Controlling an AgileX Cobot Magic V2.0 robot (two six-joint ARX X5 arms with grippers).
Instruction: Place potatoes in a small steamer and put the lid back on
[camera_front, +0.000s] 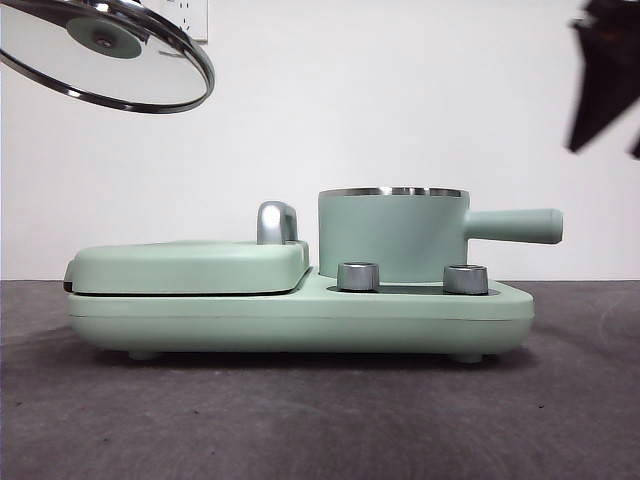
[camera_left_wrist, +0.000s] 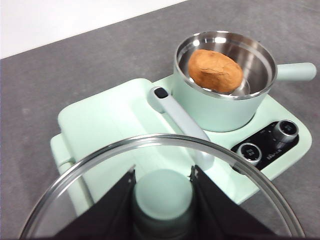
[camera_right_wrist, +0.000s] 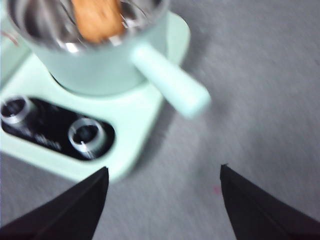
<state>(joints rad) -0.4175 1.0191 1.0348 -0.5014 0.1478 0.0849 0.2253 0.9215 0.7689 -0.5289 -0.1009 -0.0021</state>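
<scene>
Left end effector (camera_left_wrist: 162, 200) clamped on lid knob (raised high); right end effector (camera_right_wrist: 165, 200) spread wide.

We see the orange-brown potato (camera_left_wrist: 215, 71) lying inside the open mint-green steamer (camera_front: 392, 236), whose straight handle points sideways. The clear glass lid (camera_front: 108, 52), steel-rimmed with a mint knob, hangs tilted in the air, high and well apart from the pot.

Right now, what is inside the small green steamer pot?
One potato lies in the steamer, on its steel inside. The pot's bottom under the potato is covered. The left hand holds the lid up, away from the pot.
</scene>
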